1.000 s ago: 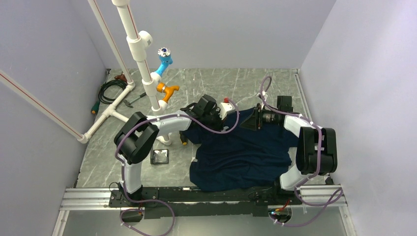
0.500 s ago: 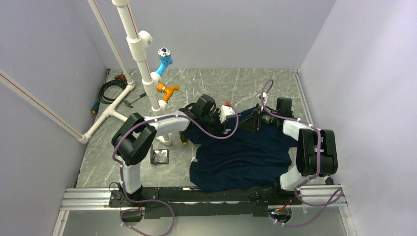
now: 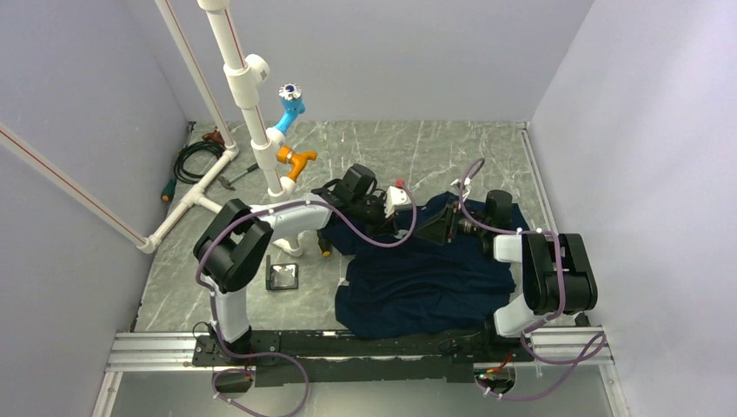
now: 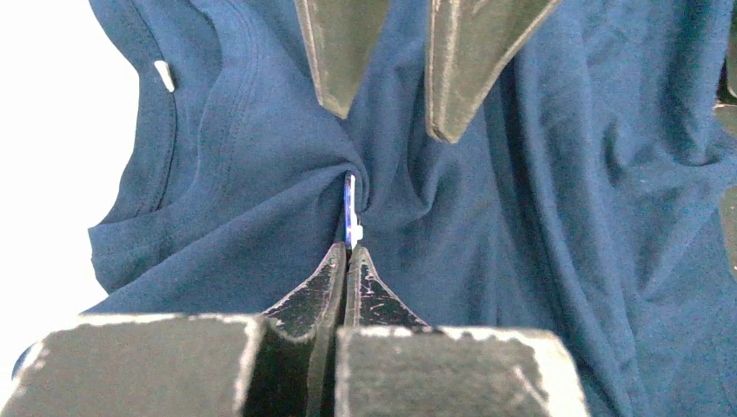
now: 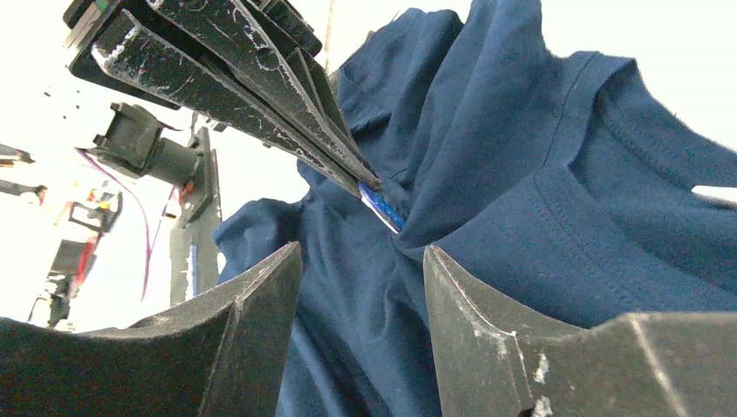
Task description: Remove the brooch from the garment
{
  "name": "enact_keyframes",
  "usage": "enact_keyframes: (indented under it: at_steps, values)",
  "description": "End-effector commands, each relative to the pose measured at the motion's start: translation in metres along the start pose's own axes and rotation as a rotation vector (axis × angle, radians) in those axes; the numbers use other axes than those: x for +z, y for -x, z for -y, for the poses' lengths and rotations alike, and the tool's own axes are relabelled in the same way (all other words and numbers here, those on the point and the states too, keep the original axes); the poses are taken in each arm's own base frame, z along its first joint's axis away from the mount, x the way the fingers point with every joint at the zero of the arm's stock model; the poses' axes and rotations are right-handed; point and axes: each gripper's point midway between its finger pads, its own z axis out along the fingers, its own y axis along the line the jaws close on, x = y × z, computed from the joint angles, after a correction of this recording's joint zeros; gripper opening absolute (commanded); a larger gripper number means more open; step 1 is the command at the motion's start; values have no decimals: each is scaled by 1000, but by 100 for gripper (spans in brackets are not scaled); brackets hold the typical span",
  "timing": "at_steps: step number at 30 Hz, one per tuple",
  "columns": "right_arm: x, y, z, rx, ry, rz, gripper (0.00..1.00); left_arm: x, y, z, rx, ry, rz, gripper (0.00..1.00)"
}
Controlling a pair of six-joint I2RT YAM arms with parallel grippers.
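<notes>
The garment (image 3: 426,278) is a dark navy T-shirt lying between the two arms, its collar end lifted. The brooch (image 4: 350,208) is a small blue disc seen edge-on, with the cloth puckered around it. My left gripper (image 4: 349,249) is shut on the brooch's edge. In the right wrist view the brooch (image 5: 382,207) sits at the tip of the left gripper's fingers (image 5: 287,113). My right gripper (image 5: 361,250) is open, its jaws still short of the brooch and the bunched cloth (image 5: 521,200), holding nothing. In the top view the two grippers meet over the shirt's collar (image 3: 432,221).
White PVC pipes (image 3: 248,95) stand at the back left, carrying a light-blue fitting (image 3: 289,106) and an orange valve (image 3: 295,161). A black cable coil (image 3: 195,156) lies by the left wall. A small dark square object (image 3: 282,276) lies left of the shirt.
The right gripper has moved left and closer to the left gripper. The left gripper has risen a little, and the shirt's collar end is pulled up with it.
</notes>
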Motion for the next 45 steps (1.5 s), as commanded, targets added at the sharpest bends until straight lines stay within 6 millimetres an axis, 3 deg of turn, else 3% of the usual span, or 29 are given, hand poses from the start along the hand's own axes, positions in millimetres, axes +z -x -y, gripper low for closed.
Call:
enact_keyframes:
  at_steps: [1, 12, 34, 38, 42, 44, 45]
  values:
    - [3, 20, -11, -241, 33, 36, 55, -18, 31, 15, 74, -68, 81, 0]
    - [17, 10, -15, -374, 57, 4, 48, -17, 29, 21, 74, -122, 73, 0]
    - [29, -7, -12, -376, 83, -68, 32, -15, 37, 18, 67, -137, 75, 0]
    - [29, -7, -12, -381, 80, -68, 26, -14, 37, 17, 61, -144, 73, 0]
    - [29, -8, -13, -386, 82, -64, 7, -12, 35, 16, 46, -142, 67, 0]
    - [28, -6, -13, -385, 75, -60, 0, -12, 34, 14, 41, -129, 64, 10]
    - [28, -6, -12, -377, 69, -57, 0, -14, 33, 11, 30, -108, 68, 19]
